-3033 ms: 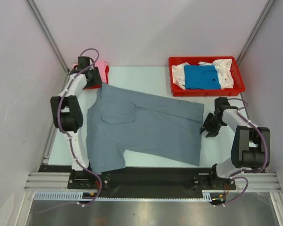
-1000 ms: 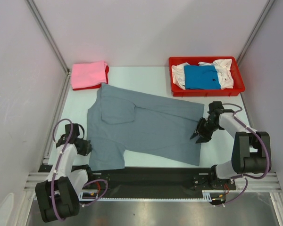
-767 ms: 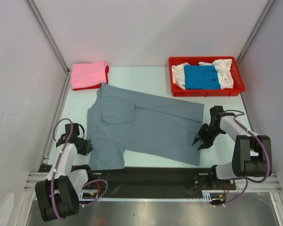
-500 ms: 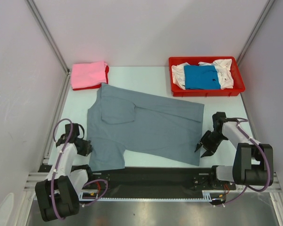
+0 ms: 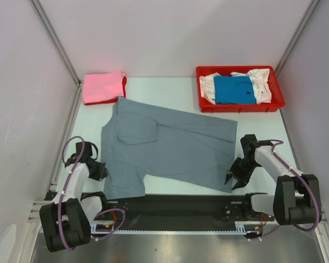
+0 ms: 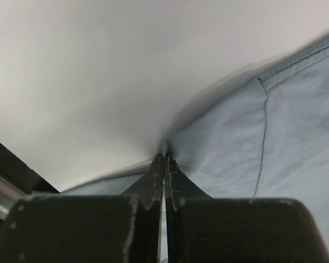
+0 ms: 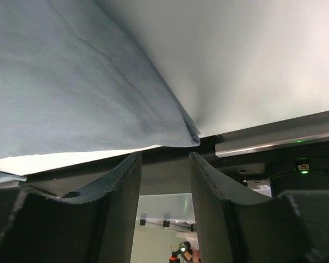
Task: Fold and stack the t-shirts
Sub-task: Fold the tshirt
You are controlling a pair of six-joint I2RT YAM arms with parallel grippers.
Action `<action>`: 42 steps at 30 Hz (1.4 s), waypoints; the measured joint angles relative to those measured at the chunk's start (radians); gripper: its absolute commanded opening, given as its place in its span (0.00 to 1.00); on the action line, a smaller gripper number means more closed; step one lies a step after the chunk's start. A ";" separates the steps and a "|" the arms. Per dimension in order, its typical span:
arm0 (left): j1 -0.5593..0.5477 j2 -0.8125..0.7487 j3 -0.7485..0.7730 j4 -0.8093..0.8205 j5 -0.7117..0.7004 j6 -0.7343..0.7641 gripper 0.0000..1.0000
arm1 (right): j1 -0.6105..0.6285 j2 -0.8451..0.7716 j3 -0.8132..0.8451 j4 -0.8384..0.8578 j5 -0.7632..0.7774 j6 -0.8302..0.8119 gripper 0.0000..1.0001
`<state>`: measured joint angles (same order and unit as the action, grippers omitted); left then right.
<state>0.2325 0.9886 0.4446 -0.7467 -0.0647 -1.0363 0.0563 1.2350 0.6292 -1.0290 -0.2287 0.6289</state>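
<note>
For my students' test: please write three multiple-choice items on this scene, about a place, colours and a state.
1. Which t-shirts lie in the red tray? A pink, grey B green, yellow C blue, white
2. The right gripper is: A shut B open C out of view
3. Where lies the pink t-shirt? A the table's far left corner B in the red tray C beside the right gripper
Answers: 1 C, the blue t-shirt lies on the white t-shirt; 2 B, fingers apart by the grey t-shirt's corner; 3 A, folded there.
</note>
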 measured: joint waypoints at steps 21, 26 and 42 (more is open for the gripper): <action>0.000 0.003 0.005 -0.007 0.001 0.000 0.00 | 0.050 0.053 -0.104 0.082 0.016 0.161 0.32; 0.000 -0.027 0.005 -0.027 0.000 0.000 0.00 | 0.051 0.051 -0.104 0.085 0.015 0.183 0.15; 0.001 -0.201 0.184 -0.166 -0.010 0.039 0.00 | 0.097 0.059 -0.023 0.103 0.031 0.106 0.00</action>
<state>0.2333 0.7879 0.6285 -0.9131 -0.0746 -0.9970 0.1535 1.2942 0.6060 -0.9264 -0.1978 0.7353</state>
